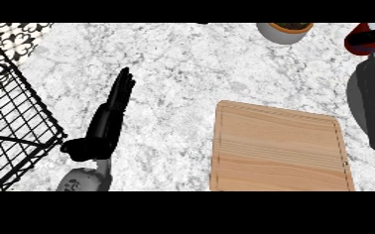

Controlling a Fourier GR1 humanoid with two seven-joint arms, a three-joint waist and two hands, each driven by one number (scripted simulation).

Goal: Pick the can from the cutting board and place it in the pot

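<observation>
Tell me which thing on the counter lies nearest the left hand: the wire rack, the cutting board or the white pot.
The black wire rack, just left of the left hand. The cutting board lies farther right; the white pot sits at the top edge.

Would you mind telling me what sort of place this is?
Most likely a kitchen counter: a marbled stone worktop, a wooden cutting board and a black wire rack at the left edge.

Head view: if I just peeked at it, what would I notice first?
Probably the big wooden cutting board at the lower right of the marble counter, with nothing on it. Next, the left hand, black with straight fingers pointing up, at the lower left beside a black wire rack. A dark grey shape at the right edge and a small bowl at the top are cut off.
</observation>
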